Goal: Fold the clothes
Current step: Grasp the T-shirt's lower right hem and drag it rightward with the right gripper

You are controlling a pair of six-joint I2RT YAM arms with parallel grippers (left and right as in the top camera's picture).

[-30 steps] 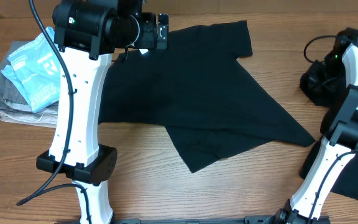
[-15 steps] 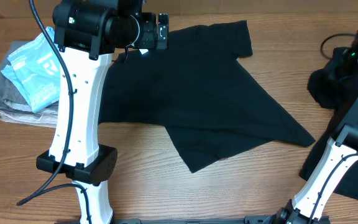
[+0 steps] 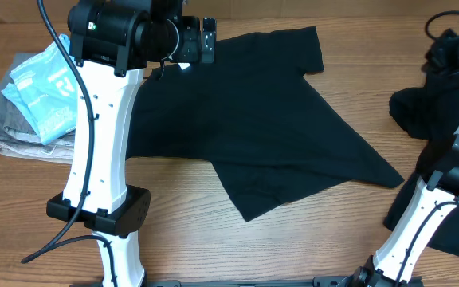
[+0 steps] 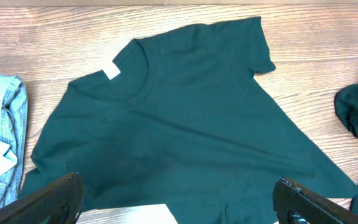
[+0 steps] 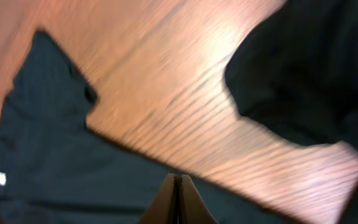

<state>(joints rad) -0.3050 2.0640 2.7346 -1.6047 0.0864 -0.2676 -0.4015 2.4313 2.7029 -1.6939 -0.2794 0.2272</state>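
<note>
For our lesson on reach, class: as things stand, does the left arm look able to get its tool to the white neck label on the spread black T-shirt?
Probably yes: the left tool hangs open above the T-shirt, and the neck label lies uncovered, nothing between them.

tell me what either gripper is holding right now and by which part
Nothing. The left gripper hangs open above the spread black T-shirt; the right gripper is shut on nothing.
</note>
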